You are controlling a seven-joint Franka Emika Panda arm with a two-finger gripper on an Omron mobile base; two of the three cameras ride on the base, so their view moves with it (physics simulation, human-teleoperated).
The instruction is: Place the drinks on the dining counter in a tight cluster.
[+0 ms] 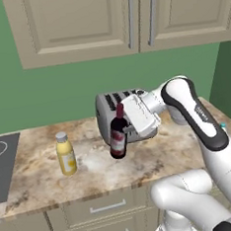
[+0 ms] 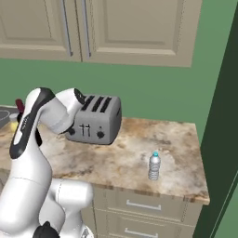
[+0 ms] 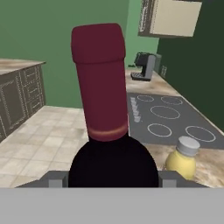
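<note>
The gripper (image 1: 124, 131) is clamped on the wine bottle (image 1: 118, 138), a dark glass cylinder with a smooth red cap, held tilted above the marbled counter (image 1: 39, 178). Judged from this, the task is at an early stage: no drink stands on the dining counter yet. The yellow bottle (image 1: 66, 154), opaque with a grey cap, stands near the wine bottle. The clear ribbed water bottle (image 2: 154, 166) stands well apart, past the brushed-metal toaster (image 2: 95, 120).
</note>
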